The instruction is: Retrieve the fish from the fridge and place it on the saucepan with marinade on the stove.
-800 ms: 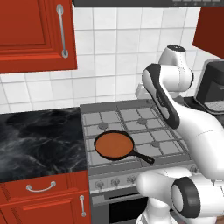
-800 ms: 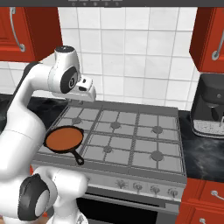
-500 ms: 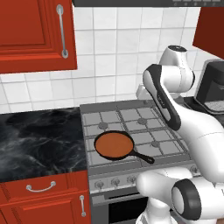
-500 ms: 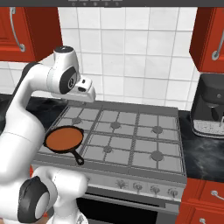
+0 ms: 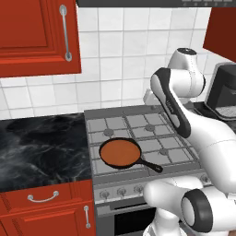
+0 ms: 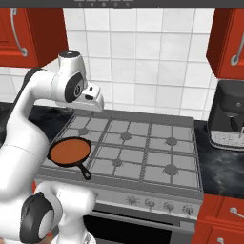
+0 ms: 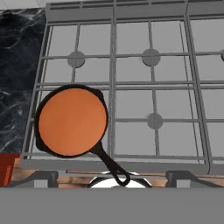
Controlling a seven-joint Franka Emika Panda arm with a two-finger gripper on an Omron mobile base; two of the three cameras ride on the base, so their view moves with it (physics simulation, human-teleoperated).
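My gripper held high above stove, looking down on it; cannot tell if fingers open or closed, no fish seen in them. Saucepan sits on front-left burner, marinade bare, handle toward front edge. Fridge trip, fish fetch, placing: judged all still ahead.

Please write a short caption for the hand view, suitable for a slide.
Looking down on the stove: the saucepan with marinade sits at its front-left corner.
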